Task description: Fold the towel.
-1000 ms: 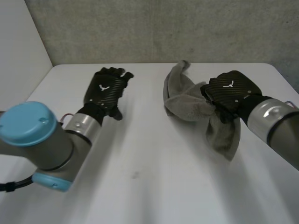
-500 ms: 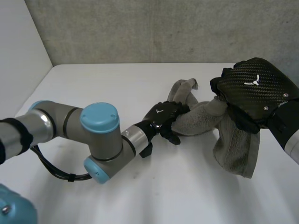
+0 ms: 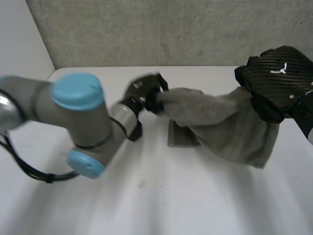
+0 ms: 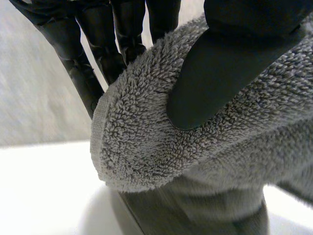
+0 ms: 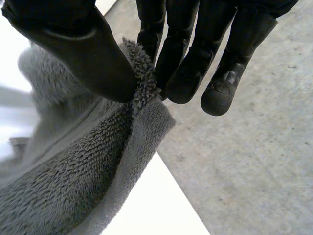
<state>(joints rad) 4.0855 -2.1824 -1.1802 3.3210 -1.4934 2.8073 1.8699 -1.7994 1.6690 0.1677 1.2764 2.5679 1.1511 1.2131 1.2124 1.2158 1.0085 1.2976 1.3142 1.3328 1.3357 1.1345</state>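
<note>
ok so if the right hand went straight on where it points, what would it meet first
First the towel edge the right hand pinches; beyond that the way looks free up to the grey concrete surface past the table, though depth is unclear.

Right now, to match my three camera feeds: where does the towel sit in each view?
Head view: towel slung between left hand and right hand.
Left wrist view: towel pinched between thumb and fingers.
Right wrist view: towel edge pinched at the fingers.
Shared landmark: the white table.
</note>
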